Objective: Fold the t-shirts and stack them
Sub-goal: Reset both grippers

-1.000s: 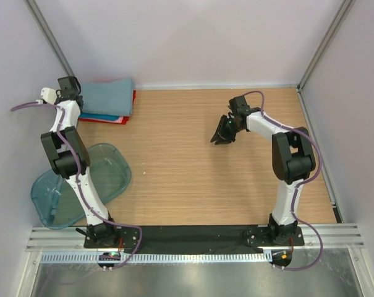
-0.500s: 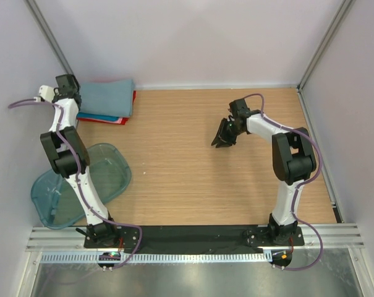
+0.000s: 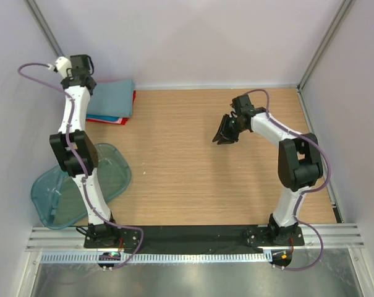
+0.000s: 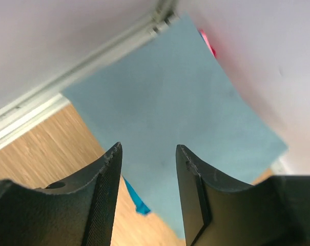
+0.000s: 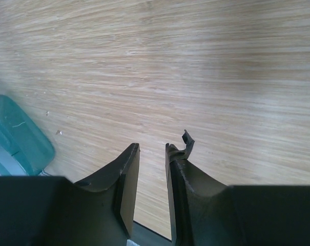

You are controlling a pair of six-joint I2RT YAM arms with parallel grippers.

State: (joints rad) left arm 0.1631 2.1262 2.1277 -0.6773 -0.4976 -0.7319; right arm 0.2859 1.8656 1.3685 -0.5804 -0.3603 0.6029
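The folded dusty grey-blue cloth t-shirt (image 4: 185, 113) tops the stack in the far left corner of the worktop (image 3: 187, 154), over a bright blue tee (image 4: 135, 199) and a red one (image 3: 135, 99). The left claw (image 4: 147, 154) hangs above it, fingers wide apart, gripping nothing. A second ago it was shut and low at the stack's left edge; it has since opened and risen toward the wall. The right claw (image 5: 152, 154), narrowly parted and empty, stays over bare wood well to the right.

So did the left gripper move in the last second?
Yes. Against the t-shirt stack in the top view, the left gripper went from its left edge toward the back wall, slightly rightward.
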